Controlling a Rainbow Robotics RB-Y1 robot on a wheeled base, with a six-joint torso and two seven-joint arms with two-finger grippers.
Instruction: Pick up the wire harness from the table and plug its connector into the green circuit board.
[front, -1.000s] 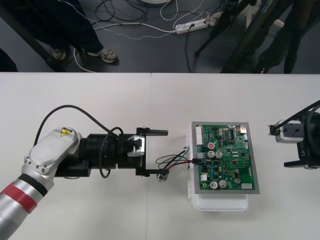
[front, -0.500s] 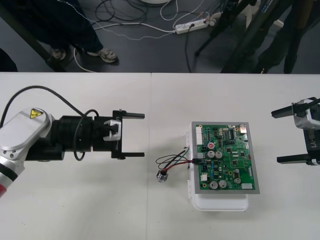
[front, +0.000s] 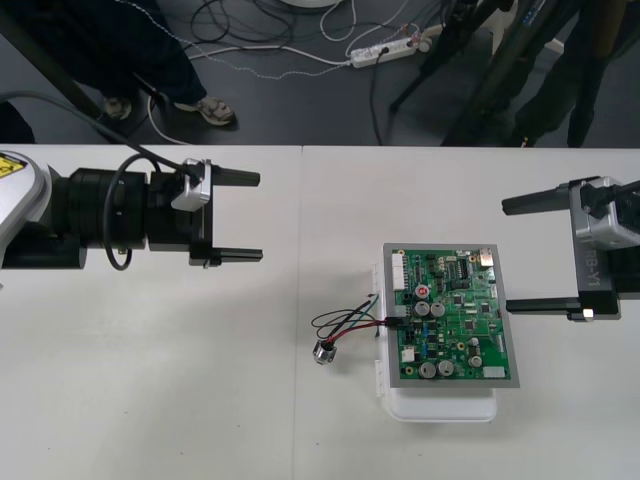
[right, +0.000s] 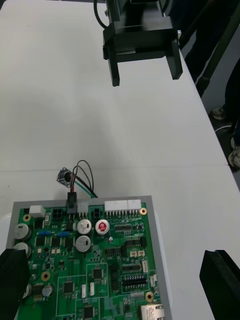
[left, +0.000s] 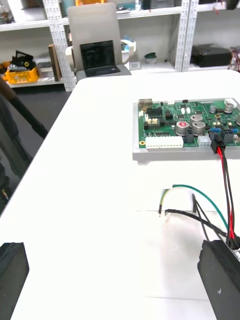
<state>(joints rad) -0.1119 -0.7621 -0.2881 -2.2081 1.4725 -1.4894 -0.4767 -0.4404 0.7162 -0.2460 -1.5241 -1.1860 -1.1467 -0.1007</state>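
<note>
The green circuit board (front: 455, 315) rests on its white base, right of the table's middle. The harness's black plug (front: 395, 322) sits in a connector on the board's left edge, seen close in the right wrist view (right: 72, 201). Its red, black and green wires (front: 345, 322) loop out onto the table and end at the round metal socket (front: 323, 352). My left gripper (front: 245, 216) is open, well to the upper left of the harness and holding nothing. The right gripper (front: 515, 255) is open just right of the board. The left wrist view shows the plug (left: 217, 148) and board (left: 185, 127).
The table's far edge (front: 320, 146) runs along the top, with dark floor and cables beyond it. A seam in the tabletop (front: 300, 240) runs front to back, just left of the harness. In the right wrist view the left gripper (right: 145, 75) faces the board across bare table.
My left gripper has pulled back to the left and toward the far edge, away from the harness, still open. The right gripper has come in toward the board. The harness has not moved.
</note>
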